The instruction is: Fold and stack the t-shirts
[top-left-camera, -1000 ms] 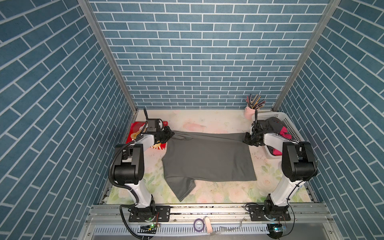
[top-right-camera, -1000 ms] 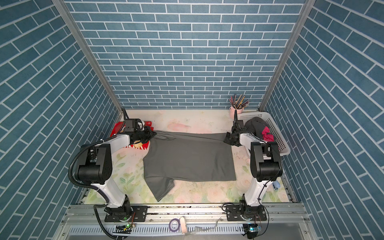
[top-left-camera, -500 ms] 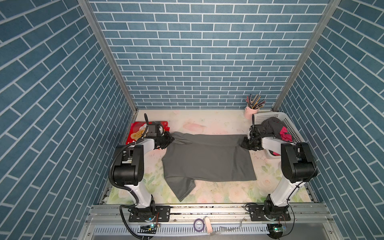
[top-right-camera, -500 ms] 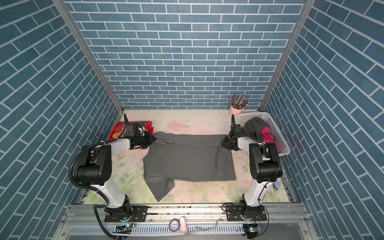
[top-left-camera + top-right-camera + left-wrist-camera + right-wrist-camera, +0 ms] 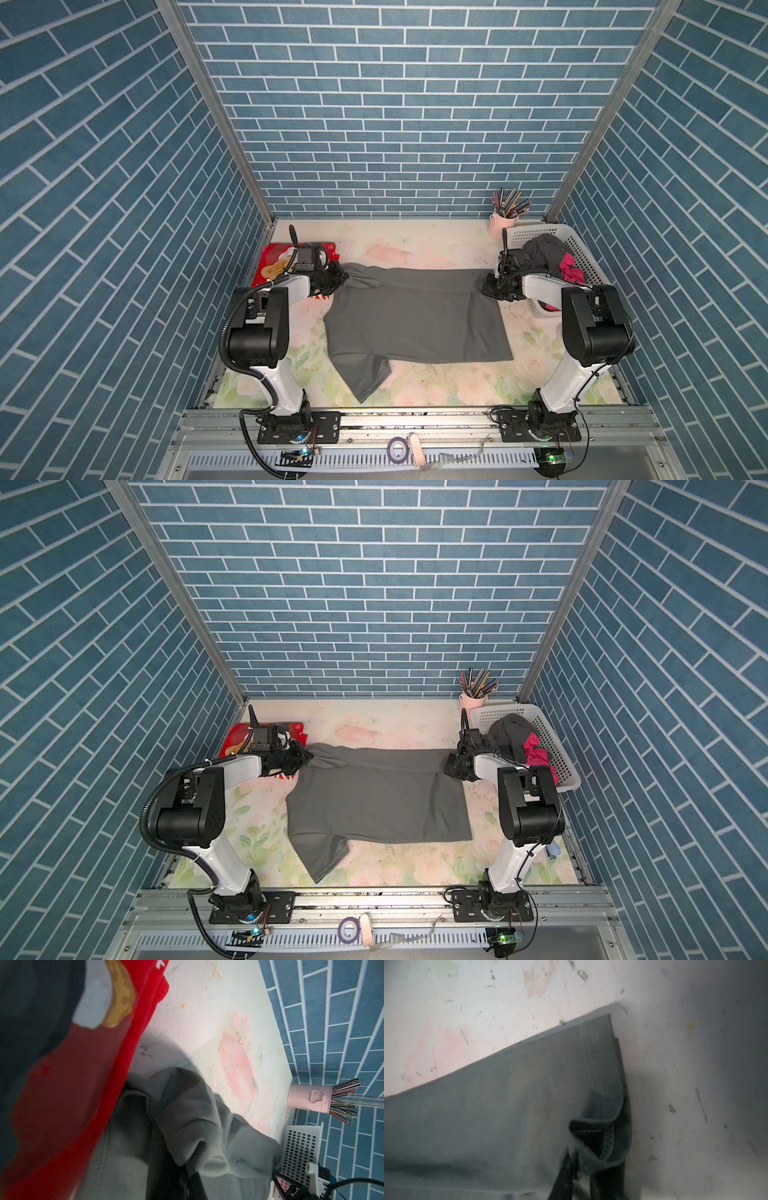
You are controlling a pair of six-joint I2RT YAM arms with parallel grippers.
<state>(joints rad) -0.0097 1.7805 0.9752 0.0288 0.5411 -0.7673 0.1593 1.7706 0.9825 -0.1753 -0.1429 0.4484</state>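
Grey shirt: the plain dark grey short-sleeved cloth t-shirt (image 5: pixel 415 320) (image 5: pixel 374 808) lay partly folded mid floral tabletop (image 5: pixel 415 245), one sleeve pointing to the near edge.
Left gripper: and there was the left gripper (image 5: pixel 340 277) (image 5: pixel 305 756), jaws clamped on bunched grey cloth (image 5: pixel 187 1115) at the far left corner.
Right gripper: the right gripper (image 5: pixel 488 286) (image 5: pixel 449 767) sat at the far right hemmed corner (image 5: pixel 598 1053), with the hem curled up between the jaws. Gripping or loose? I could not tell.
Red shirt: the red cloth t-shirt with a tan bear print (image 5: pixel 276 259) (image 5: pixel 83 1084) lay far left, touching the grey one.
Writing: white letters (image 5: pixel 161 963) on the red shirt were cut off and unreadable.
Basket: the white perforated plastic basket (image 5: pixel 536 232) (image 5: pixel 503 715), far right, held a dark garment (image 5: pixel 544 249) and a magenta garment (image 5: pixel 567 266).
Cup: the pink cup of coloured pencils (image 5: pixel 498 224) (image 5: pixel 307 1099) stood beside the basket.
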